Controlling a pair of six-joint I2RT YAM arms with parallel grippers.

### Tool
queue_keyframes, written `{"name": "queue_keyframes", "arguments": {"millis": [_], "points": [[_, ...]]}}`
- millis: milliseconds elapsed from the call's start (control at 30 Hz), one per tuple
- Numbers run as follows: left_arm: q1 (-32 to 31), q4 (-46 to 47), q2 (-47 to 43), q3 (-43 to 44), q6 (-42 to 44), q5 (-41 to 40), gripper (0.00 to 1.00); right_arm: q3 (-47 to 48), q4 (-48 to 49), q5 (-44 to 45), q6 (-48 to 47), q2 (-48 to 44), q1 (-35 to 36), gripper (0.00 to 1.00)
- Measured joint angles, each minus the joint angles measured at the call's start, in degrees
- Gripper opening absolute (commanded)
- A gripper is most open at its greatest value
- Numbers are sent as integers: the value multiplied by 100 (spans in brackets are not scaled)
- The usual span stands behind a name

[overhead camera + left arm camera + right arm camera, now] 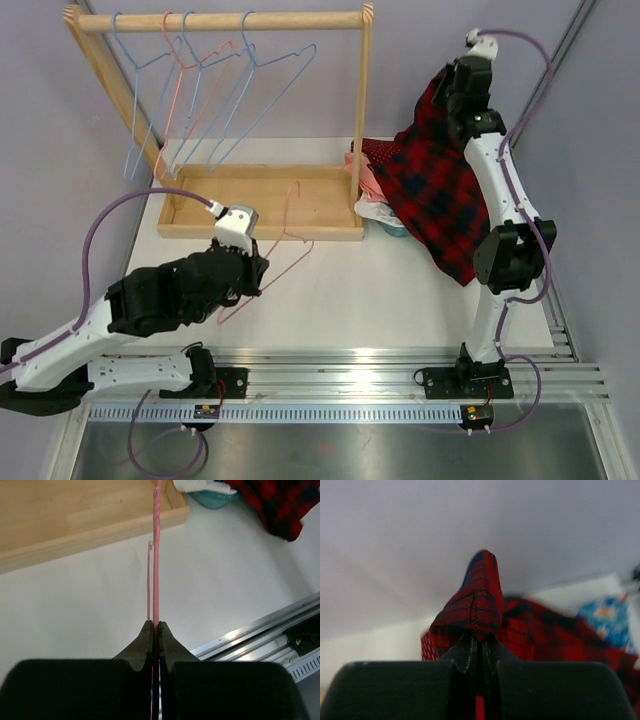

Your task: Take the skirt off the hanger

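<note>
The skirt is red and black plaid. My right gripper is shut on its top edge and holds it high at the right, so the cloth hangs down to the table. In the right wrist view the fabric bunches over the closed gripper. My left gripper is shut on a pink wire hanger and holds it bare in the air, well above the white table. In the left wrist view the pink wire runs straight out from the closed gripper.
A wooden rack with several blue and pink wire hangers stands at the back left on its tray base. A pile of other clothes lies behind the skirt. A metal rail runs along the near table edge.
</note>
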Motion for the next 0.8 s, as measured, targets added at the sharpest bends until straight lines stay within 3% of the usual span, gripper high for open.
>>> {"name": "queue_keyframes", "arguments": {"millis": [67, 100, 133, 333, 533, 800], "points": [[0, 52, 369, 527, 205, -179, 0, -857, 164, -289, 192, 22, -50, 4], [2, 76, 597, 861, 345, -293, 0, -1305, 221, -457, 297, 22, -61, 28], [4, 57, 846, 1279, 509, -420, 0, -1757, 334, -667, 437, 20, -61, 97], [658, 538, 2256, 3550, 1467, -570, 0, -4269, 1047, -1537, 957, -647, 13, 99], [1502, 820, 3348, 5250, 2153, -177, 0, -6419, 1512, -1790, 1335, -3130, 76, 99], [2483, 1528, 4572, 6290, 2540, 592, 0, -7958, 1720, -2232, 1589, -5283, 352, 100]]}}
